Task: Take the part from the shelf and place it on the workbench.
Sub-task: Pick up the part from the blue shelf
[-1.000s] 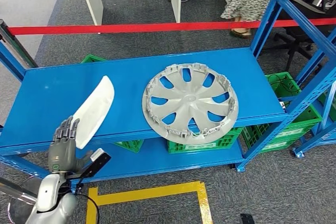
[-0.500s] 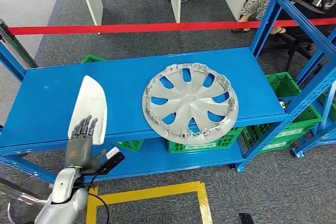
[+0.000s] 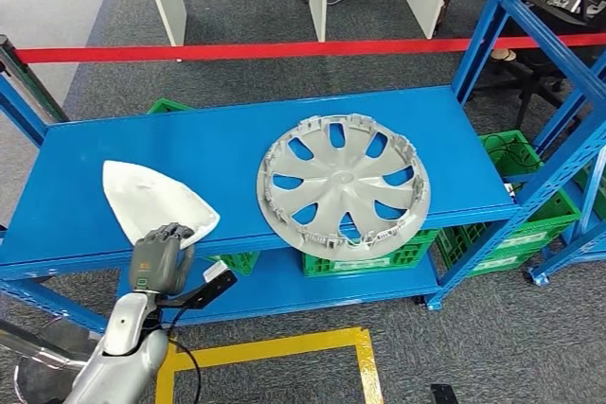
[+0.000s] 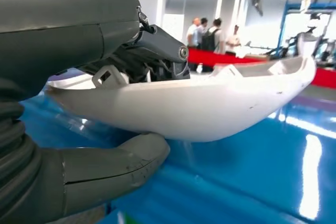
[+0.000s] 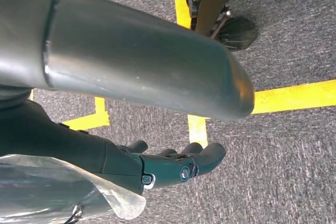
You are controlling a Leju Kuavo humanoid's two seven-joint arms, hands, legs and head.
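The white part [image 3: 153, 201] is pinched by the left hand [image 3: 158, 260] at the blue shelf's [image 3: 236, 153] front edge, thumb under. A hubcap [image 3: 343, 186] sits beside it. Green crates [image 3: 525, 201] are tucked below, contents unclear. The right hand [image 5: 178, 163] hangs with its fingers loosely apart over the floor.

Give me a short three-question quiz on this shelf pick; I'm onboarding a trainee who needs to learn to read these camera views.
1. True or false: the left hand holds the white part at its near edge.
2. Which thing lies untouched on the blue shelf? A) a hubcap B) a cardboard box C) a drill
3. Fill in: in the right wrist view, the right hand hangs over grey carpet marked with ______ tape.

Key
1. True: thumb under, fingers over, as the left wrist view shows.
2. A, the silver hubcap, to the right of the white part.
3. Yellow.
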